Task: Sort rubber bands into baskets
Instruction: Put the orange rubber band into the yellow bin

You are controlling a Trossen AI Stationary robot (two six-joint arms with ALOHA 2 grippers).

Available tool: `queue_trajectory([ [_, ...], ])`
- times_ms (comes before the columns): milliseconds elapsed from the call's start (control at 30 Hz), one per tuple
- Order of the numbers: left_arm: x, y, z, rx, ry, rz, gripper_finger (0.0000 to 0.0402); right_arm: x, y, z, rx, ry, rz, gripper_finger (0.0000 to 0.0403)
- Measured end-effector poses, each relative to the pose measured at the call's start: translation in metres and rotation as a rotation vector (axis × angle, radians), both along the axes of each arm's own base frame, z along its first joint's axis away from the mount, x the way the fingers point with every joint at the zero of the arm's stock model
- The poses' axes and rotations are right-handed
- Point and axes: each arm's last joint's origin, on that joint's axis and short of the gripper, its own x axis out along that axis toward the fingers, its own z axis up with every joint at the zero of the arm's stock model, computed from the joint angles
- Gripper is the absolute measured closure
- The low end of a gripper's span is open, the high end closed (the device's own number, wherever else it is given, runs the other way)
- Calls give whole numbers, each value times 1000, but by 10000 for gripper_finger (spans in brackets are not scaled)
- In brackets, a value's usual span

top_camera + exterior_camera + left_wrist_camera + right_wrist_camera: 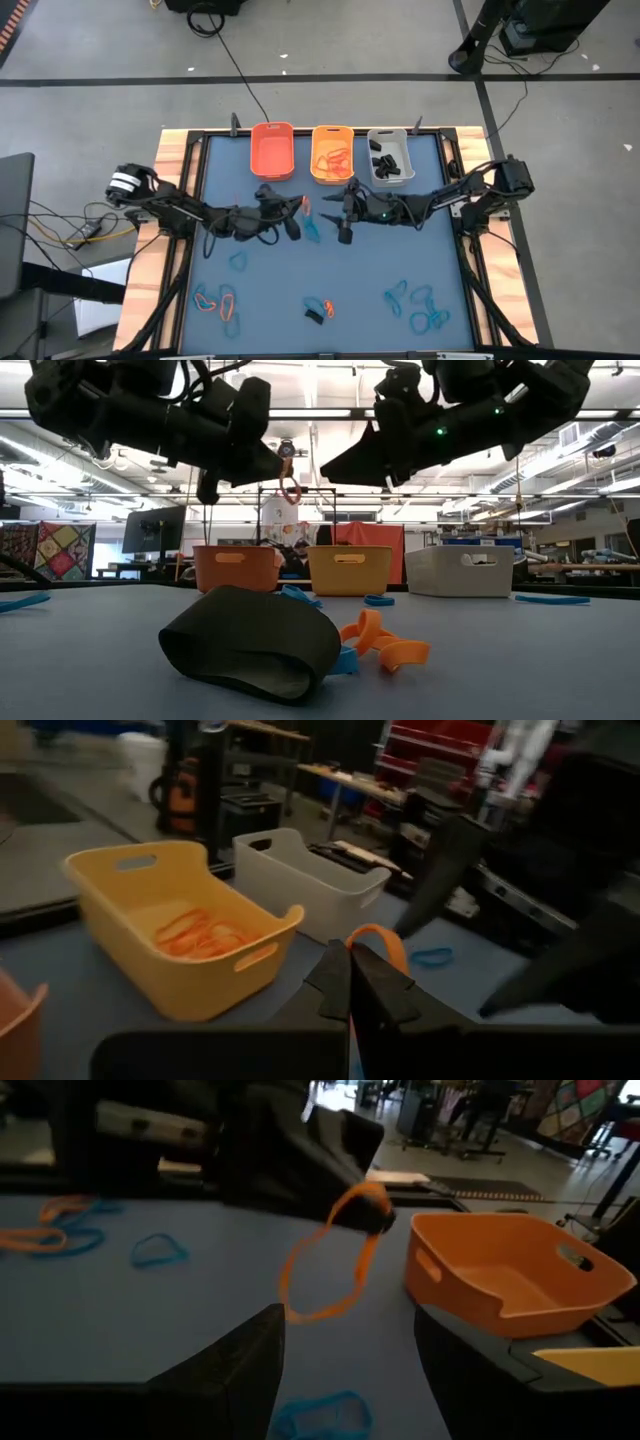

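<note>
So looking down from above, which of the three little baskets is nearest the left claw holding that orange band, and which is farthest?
From the left gripper, in the high view:
1. Orange basket, straight behind it, a little to its left.
2. Yellow-orange basket, behind and to its right; nearly as close, so hard to call.
3. Light grey basket, farthest right.

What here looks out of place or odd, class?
Nothing is spilled or damaged. One oddity: the orange basket looks empty, while orange rubber bands lie in the yellow-orange basket.
</note>
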Motion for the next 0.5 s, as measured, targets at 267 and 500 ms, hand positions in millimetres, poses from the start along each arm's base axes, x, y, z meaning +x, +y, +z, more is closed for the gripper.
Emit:
queue_trajectory([
  [267, 2, -2, 9, 72, -41, -118, 396, 1, -15, 2, 74, -28, 109, 171],
  [500, 3, -2, 10, 84, -45, -133, 396, 1, -27, 4, 183, -44, 255, 207],
])
